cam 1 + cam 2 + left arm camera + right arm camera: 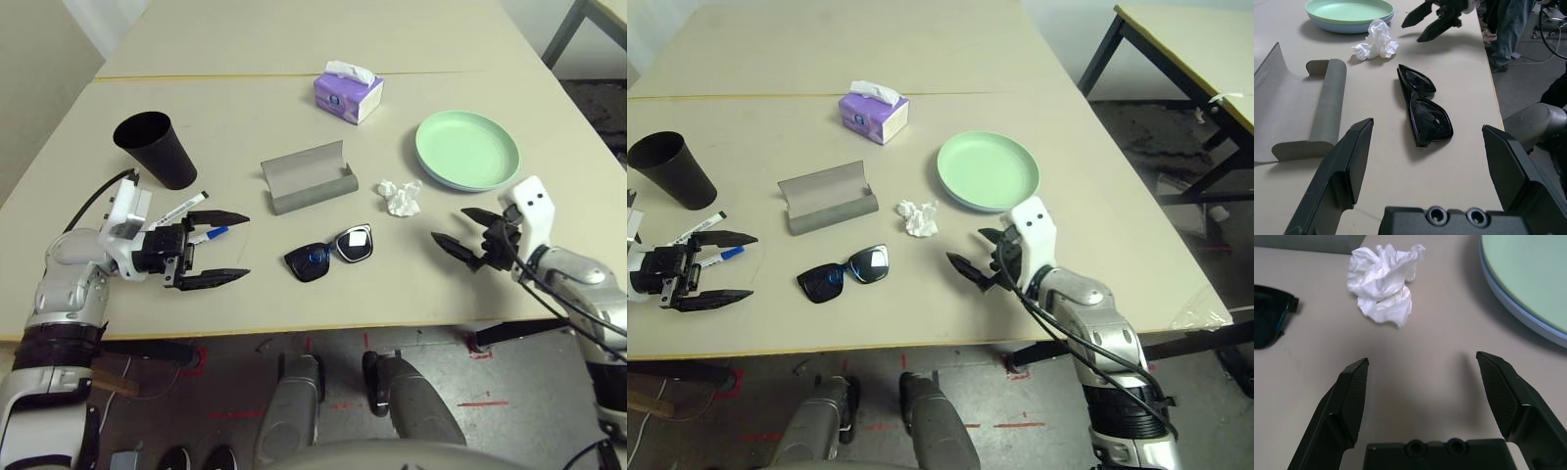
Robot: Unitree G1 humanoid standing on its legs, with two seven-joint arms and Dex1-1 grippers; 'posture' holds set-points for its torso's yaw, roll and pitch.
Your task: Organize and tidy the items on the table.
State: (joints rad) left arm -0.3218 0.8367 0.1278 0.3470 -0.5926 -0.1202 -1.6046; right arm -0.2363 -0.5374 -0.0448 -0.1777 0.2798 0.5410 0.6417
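Note:
My left gripper [245, 247] hovers open at the table's front left, its fingers pointing at the black sunglasses [331, 255]. Two white markers lie beside it, one black-capped [181, 206] and one blue-capped [211, 235]. The black cup [155, 147] stands upright behind them. The grey glasses case [309, 176] lies open in the middle. A crumpled white tissue [400, 197] sits to its right. My right gripper [449, 224] is open just right of the tissue and holds nothing. A green plate [466, 149] rests on a light-blue one behind it.
A purple tissue box [348, 93] stands at the back centre near the table's seam [196, 78]. The wooden front edge [294, 331] runs close below both grippers. Another table [1185, 29] stands off to the right. A person's legs [1508, 29] show beyond the table's right side.

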